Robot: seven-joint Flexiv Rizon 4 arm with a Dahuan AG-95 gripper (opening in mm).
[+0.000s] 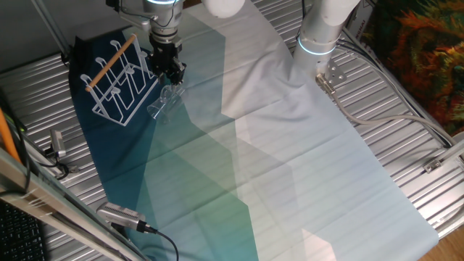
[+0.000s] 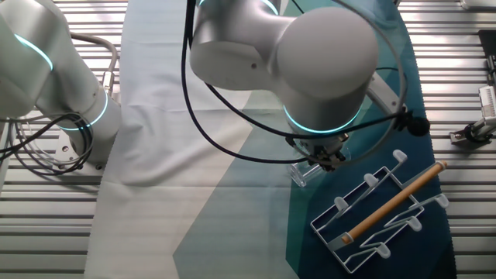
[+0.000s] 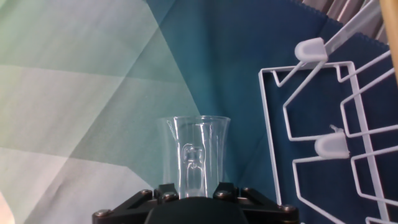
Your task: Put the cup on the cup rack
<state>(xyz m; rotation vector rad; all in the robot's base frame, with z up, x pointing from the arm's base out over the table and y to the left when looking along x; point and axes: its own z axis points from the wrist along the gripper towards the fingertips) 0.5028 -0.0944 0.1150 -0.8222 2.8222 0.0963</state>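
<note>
The clear glass cup point(image 3: 194, 149) points sideways from my gripper point(image 3: 194, 190), with its open rim away from the hand. The jaws sit close against both sides of its base, so the gripper is shut on the cup. In one fixed view the cup point(image 1: 163, 103) hangs tilted just below the gripper point(image 1: 170, 78), a little over the cloth. It is right beside the near end of the white wire cup rack point(image 1: 119, 80). In the hand view the rack point(image 3: 323, 143) lies to the right of the cup, with two capped pegs showing. In the other fixed view the cup point(image 2: 304, 172) is left of the rack point(image 2: 380, 209).
A blue-green and white cloth point(image 1: 239, 167) covers the ribbed metal table point(image 1: 406, 145). The arm's base point(image 1: 319, 36) stands at the back. A light wooden rod point(image 2: 395, 200) runs along the rack's top. Cables and a small device point(image 1: 119, 215) lie at the front left edge.
</note>
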